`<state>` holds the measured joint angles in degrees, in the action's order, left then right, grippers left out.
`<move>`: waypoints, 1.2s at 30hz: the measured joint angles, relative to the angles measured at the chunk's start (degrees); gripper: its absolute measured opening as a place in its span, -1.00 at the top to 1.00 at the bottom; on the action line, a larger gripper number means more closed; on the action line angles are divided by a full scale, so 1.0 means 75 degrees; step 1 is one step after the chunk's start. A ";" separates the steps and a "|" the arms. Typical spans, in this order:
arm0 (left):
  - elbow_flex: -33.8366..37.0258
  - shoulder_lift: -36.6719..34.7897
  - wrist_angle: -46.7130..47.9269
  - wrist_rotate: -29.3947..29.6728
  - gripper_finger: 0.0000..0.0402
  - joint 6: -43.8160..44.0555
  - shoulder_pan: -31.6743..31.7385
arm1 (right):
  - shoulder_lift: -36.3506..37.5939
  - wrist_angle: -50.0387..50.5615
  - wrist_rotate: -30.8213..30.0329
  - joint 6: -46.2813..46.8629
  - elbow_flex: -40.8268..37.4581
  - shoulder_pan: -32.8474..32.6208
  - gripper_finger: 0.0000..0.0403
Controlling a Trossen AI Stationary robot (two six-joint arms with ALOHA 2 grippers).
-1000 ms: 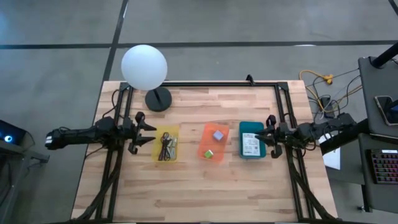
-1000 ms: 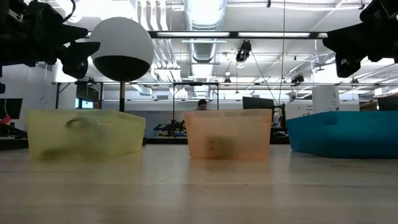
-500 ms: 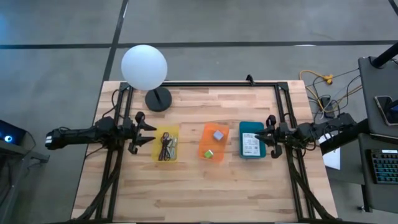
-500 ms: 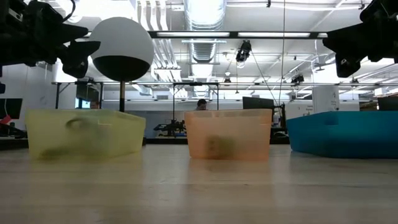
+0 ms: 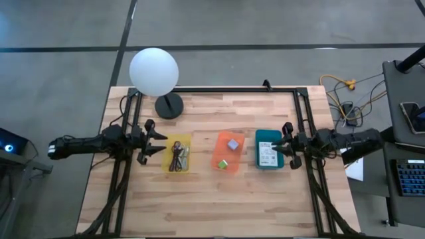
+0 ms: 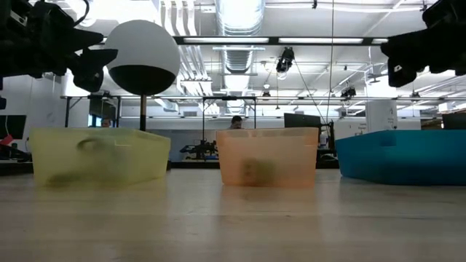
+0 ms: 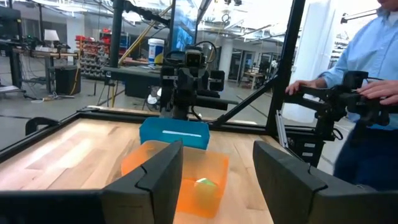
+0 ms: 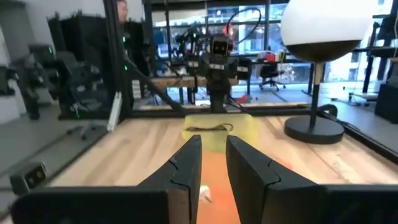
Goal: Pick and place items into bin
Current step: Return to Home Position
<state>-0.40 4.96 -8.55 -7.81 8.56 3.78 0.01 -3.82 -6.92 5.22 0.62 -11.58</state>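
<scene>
Three small bins stand in a row on the wooden table. The yellow bin point(image 5: 177, 154) holds thin coiled cables point(image 5: 176, 157). Inside the orange bin point(image 5: 228, 151) are a grey cube point(image 5: 233, 143) and a green cube point(image 5: 224, 164). A white card point(image 5: 267, 155) lies in the teal bin point(image 5: 269, 149). My left gripper point(image 5: 157, 143) hovers open just left of the yellow bin and holds nothing point(image 7: 217, 149). My right gripper point(image 5: 284, 150) hovers at the teal bin's right edge, its fingers a narrow gap apart and empty point(image 8: 213, 149). Both hang well above the table point(image 6: 87, 58) point(image 6: 400, 62).
A white globe lamp point(image 5: 154, 72) stands on a dark round base point(image 5: 169, 105) near the far left corner. Black frame rails point(image 5: 302, 119) run along the table's sides. A person in a blue shirt point(image 7: 373, 56) stands beyond the right edge. Bare wood lies near the bins.
My right arm has shifted slightly, its forearm swinging a little toward the near edge, while its gripper stays over the teal bin's right edge. The left arm and the bins have kept still.
</scene>
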 joint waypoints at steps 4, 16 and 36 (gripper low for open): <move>0.0003 0.0004 -0.0005 0.0012 0.11 0.0002 -0.0001 | 0.0000 0.0132 0.1410 -0.0353 -0.0003 0.1366 0.68; 0.0003 -0.0016 0.0003 0.0029 0.11 0.0003 -0.0001 | -0.0006 0.0096 0.1472 -0.0264 -0.0003 0.1766 0.68; 0.0006 -0.0019 0.0005 0.0026 0.11 0.0001 -0.0001 | -0.0111 0.0102 0.1464 -0.0292 -0.0006 0.1765 0.68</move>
<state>-0.36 4.82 -8.52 -7.62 8.57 3.77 -0.82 -3.05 4.05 3.03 0.58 1.65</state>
